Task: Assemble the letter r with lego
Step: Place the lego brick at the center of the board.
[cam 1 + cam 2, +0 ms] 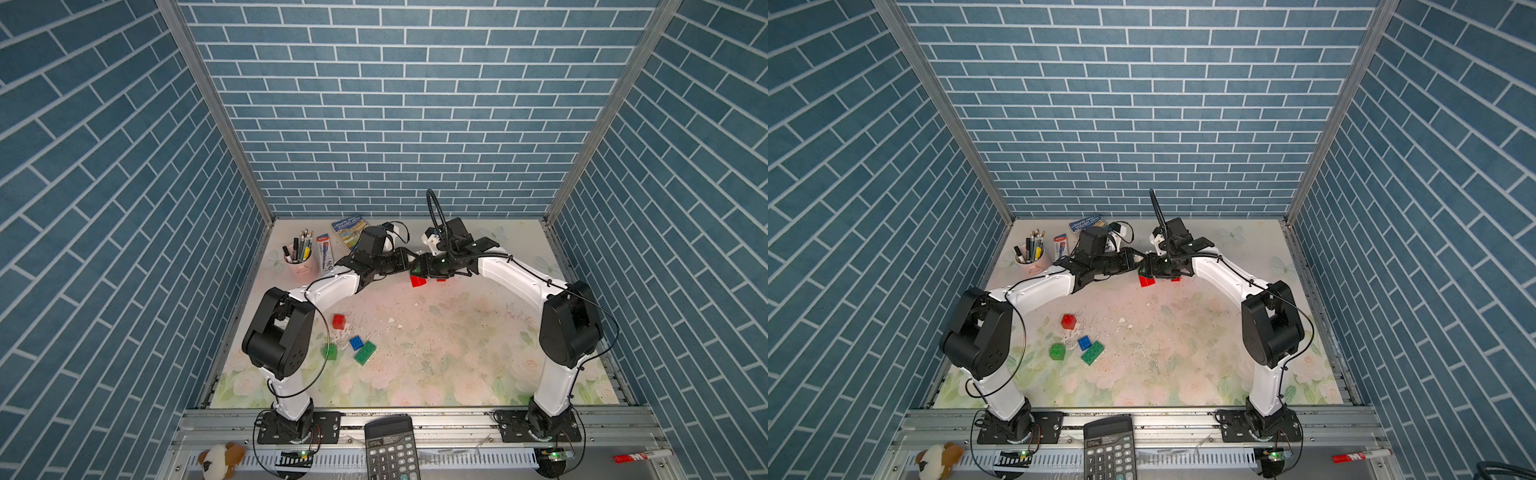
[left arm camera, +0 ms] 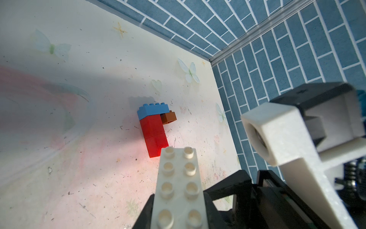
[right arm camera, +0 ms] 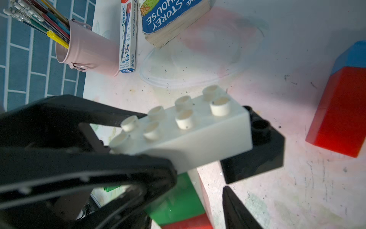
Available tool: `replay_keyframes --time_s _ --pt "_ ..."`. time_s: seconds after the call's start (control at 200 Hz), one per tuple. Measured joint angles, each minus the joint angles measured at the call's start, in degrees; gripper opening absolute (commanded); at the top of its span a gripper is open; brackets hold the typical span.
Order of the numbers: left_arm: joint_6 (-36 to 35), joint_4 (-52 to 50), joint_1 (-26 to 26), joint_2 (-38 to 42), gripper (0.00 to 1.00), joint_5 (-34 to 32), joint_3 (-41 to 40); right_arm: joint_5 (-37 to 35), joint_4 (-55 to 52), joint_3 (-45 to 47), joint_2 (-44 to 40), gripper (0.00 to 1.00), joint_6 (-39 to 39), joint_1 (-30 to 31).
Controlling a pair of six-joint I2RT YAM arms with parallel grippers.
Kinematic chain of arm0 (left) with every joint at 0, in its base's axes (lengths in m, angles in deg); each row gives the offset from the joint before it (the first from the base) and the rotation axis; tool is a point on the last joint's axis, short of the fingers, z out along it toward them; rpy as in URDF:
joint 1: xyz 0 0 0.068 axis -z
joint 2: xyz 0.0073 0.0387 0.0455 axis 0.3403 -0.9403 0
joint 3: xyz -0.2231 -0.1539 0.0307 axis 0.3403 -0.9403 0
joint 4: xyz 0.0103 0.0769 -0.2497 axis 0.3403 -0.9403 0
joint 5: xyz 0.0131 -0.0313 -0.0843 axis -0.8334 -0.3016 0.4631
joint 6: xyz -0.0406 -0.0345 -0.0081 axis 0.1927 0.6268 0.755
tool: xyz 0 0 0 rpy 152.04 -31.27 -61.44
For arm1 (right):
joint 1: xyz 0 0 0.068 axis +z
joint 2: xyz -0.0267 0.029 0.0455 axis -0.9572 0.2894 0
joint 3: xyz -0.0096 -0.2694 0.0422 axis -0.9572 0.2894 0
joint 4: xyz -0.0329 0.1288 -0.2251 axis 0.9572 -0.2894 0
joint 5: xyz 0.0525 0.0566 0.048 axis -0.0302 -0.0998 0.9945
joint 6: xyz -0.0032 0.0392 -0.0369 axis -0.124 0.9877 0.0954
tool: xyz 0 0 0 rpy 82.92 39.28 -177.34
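Read the table as a clock, with 12 at the back wall. Nearest, around 8 o'clock, four spare lego bricks lie well apart from the work: a green square brick (image 1: 1057,351), a green oblong brick (image 1: 1092,353), a blue brick (image 1: 1084,342) and a red square brick (image 1: 1068,321).

Farther off, near 12 o'clock, the two arms meet tip to tip. The left gripper (image 2: 179,196) is clamped on one end of a white oblong brick (image 2: 177,170), its free end pointing forward. The right gripper (image 3: 186,194) is closing on a green-and-red stack (image 3: 174,206). A black brick (image 3: 257,150) sits just behind the white brick's free end; I cannot tell whether it is joined to that stack. Close by, a red, light-blue and brown assembly (image 2: 154,128) rests on the table.

The step looks like the right gripper taking hold of the stack that hangs from the white brick. To do it well, bring the right jaws parallel to the stack's sides first. Then close them squarely with the left grip firm, since a skewed squeeze would likely twist a brick in the jaws. Keep clear of the resting assembly.

Farthest, near 11 o'clock, stand a pink pen cup (image 1: 301,266) and a book (image 1: 351,228).
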Motion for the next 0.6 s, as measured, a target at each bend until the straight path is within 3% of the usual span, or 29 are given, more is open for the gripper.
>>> replay_keyframes --time_s 0.17,0.6 --pt "0.07 0.13 0.04 0.00 0.25 -0.28 0.00 0.61 -0.15 -0.72 0.55 0.49 -0.26 0.00" --pt "0.24 0.48 0.11 0.09 0.27 -0.33 0.00 0.87 -1.29 -1.90 0.94 0.47 -1.18 0.02"
